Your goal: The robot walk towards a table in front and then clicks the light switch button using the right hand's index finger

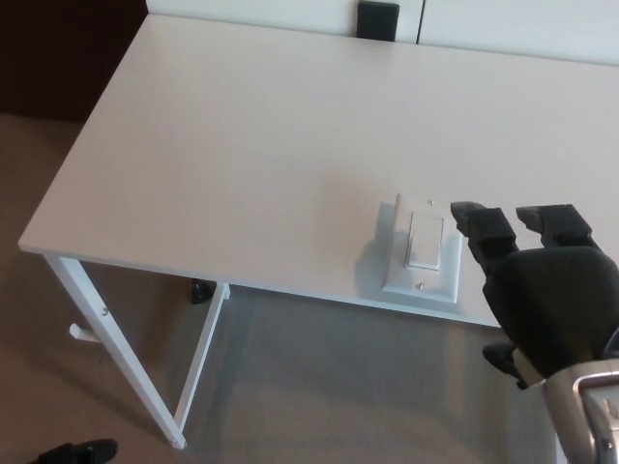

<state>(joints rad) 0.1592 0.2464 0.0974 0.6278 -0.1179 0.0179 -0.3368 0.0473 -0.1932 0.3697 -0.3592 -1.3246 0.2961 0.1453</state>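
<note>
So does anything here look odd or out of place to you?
Only the light switch: it lies flat near the front edge of the table rather than on a wall. Nothing looks spilled or damaged. The right hand is beside it.

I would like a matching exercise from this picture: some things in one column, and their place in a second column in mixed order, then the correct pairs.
Things:
1. light switch
2. right hand
3. black box
4. left hand

Places:
A. above the floor, at the bottom left corner of the picture
B. past the table's far edge
C. on the white table, near its front edge
D. just right of the switch plate, fingers pointing away from the robot

Pairs: 1-C, 2-D, 3-B, 4-A
</note>
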